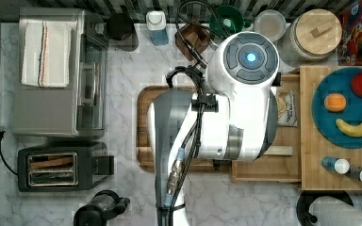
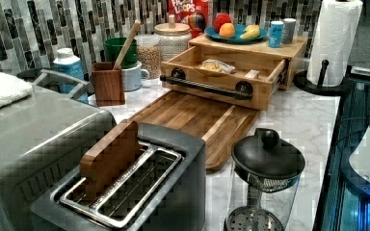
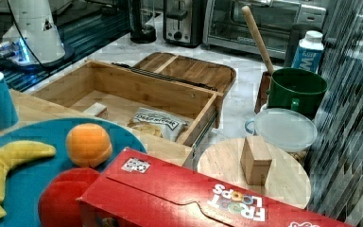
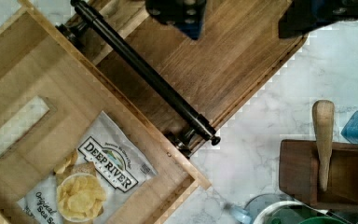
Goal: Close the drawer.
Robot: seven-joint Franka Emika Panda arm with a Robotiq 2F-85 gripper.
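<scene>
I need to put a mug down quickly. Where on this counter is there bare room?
Bare marble lies between the toaster oven and the dark board, and in front of the open drawer beside the black lid. The back row by the green cup is crowded, as is the cabinet top.

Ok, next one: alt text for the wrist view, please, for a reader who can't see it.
An open light bamboo drawer with a black bar handle holds a white bag of Deep River chips and a small pale wooden block. Beyond the handle lies a dark brown wooden board on white marble counter, beside a dark square wooden holder with a wooden utensil handle.
</scene>
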